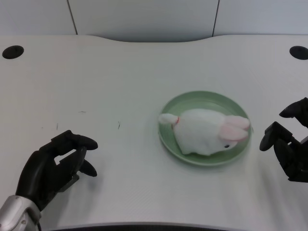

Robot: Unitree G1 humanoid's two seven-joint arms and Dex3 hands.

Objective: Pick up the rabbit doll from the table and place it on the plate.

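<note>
A soft white plush rabbit doll (208, 136) lies on the round pale-green plate (169, 139), well apart from the empty, nearly closed left hand (57, 166) low over the white desk (120, 82); any careless sweep could nudge the plate.

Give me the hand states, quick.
Left hand: nearly closed, holding nothing, away from the plate.
Right hand: idle, holding nothing.
</note>
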